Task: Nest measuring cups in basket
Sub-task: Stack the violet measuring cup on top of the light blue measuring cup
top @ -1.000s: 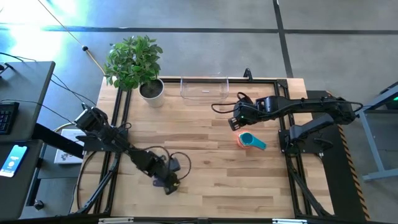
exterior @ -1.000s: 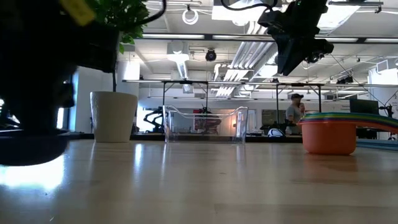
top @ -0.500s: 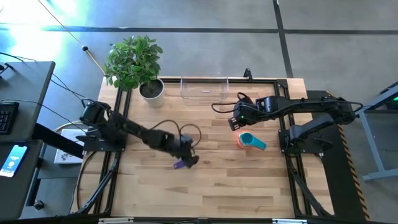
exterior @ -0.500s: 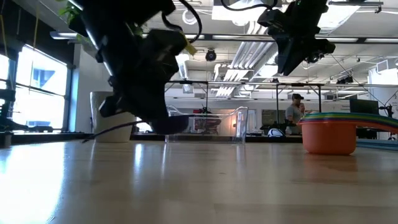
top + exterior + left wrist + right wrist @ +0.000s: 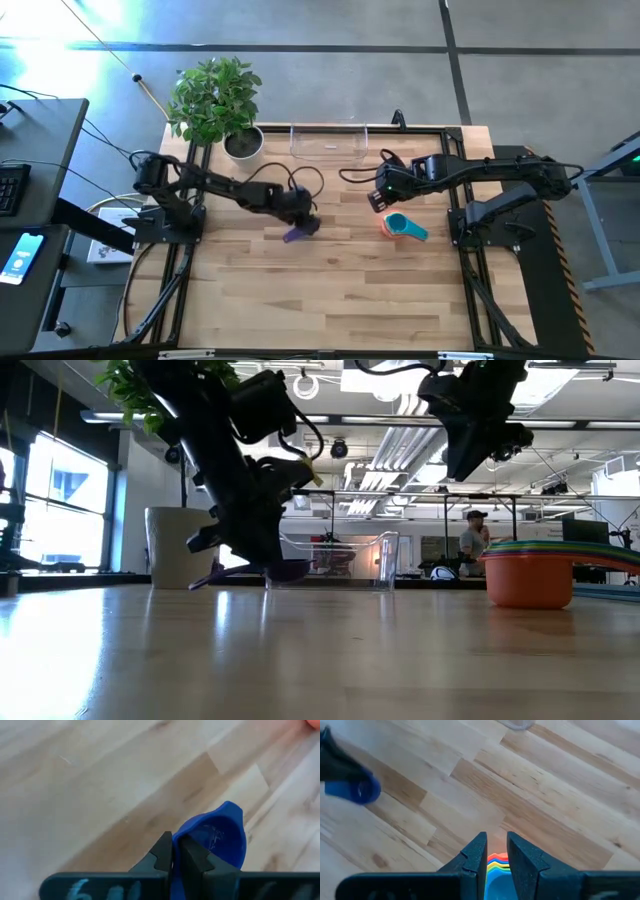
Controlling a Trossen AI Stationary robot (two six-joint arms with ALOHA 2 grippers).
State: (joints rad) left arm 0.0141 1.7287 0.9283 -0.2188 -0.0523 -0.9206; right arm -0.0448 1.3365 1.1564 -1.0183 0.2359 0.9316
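My left gripper [image 5: 300,221] is over the middle of the table, shut on a purple cup [image 5: 296,234], which looks blue in the left wrist view [image 5: 220,837]. A nested stack of cups [image 5: 402,227] stands on its orange bottom cup [image 5: 528,582] at the table's right, with a teal one on top. My right gripper [image 5: 377,197] hangs above the stack's left side with a narrow gap between its fingers [image 5: 496,852] and touches nothing. The clear basket [image 5: 328,142] stands at the far edge [image 5: 330,560]. My left gripper pinches the purple cup between its two fingers at the bowl's rim [image 5: 186,840], slanting down from the table's left. The cup is lifted just clear of the table; its bowl [image 5: 288,570] and its flat handle [image 5: 205,581] stick out on either side of the fingers.
A plant in a white pot [image 5: 243,146] stands at the far left corner, left of the basket. Bare wood lies between the two grippers and along the near edge. People [image 5: 470,542] are in the room beyond the table.
My left gripper has swung from the near edge, left of the middle, toward the far edge and a little to the right, to the middle of the table. It has stayed shut and carried the purple cup along, just above the wood. My right arm has kept still.
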